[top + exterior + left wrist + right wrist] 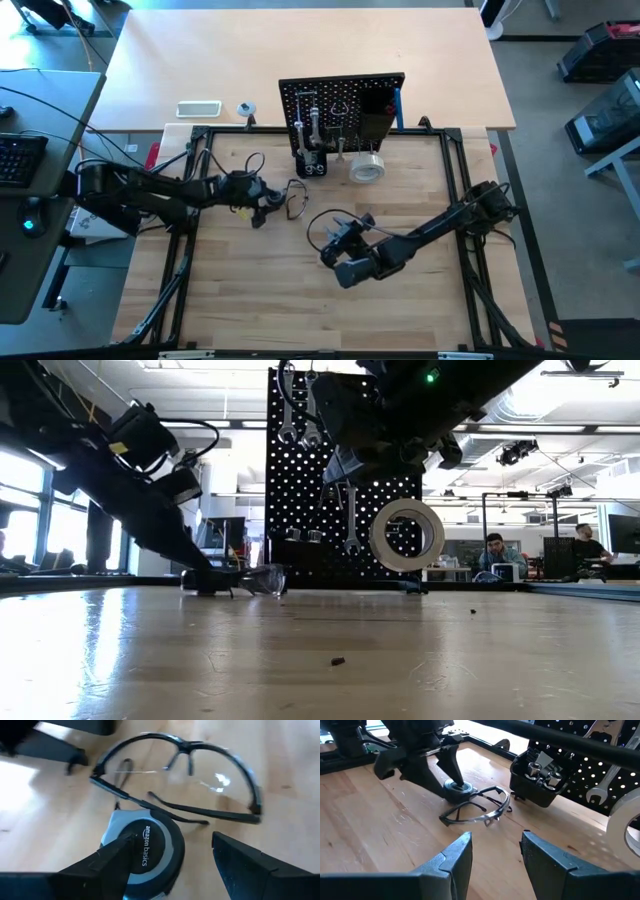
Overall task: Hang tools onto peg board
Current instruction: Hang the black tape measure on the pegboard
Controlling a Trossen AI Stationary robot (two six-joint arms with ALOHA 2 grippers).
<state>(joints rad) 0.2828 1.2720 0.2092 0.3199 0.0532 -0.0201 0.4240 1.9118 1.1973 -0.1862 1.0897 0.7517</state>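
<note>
The black peg board (340, 100) stands upright at the table's far side. Silver wrenches (290, 410) hang on it, and a pale tape roll (407, 535) hangs at its lower right. In front of it on the table lie clear safety glasses (180, 775) and a round black-and-grey tape measure (145, 855), flat on its side. My left gripper (174, 840) is open and slants down over the tape measure, one finger over its edge. My right gripper (495, 845) hangs open above the table's middle, pointing toward the glasses, with nothing between its fingers. My left gripper stands over the tape measure's left edge (125, 850) with one finger (112, 862), slanting down from the table's left. I cannot tell whether that finger touches it. The tape measure lies flat on the table.
A black bin (540, 780) with small tools sits at the peg board's foot. A white flat device (198, 108) lies on the far table behind the black frame (200, 135). People sit in the room beyond (492, 550). Bare wood lies toward the near edge.
</note>
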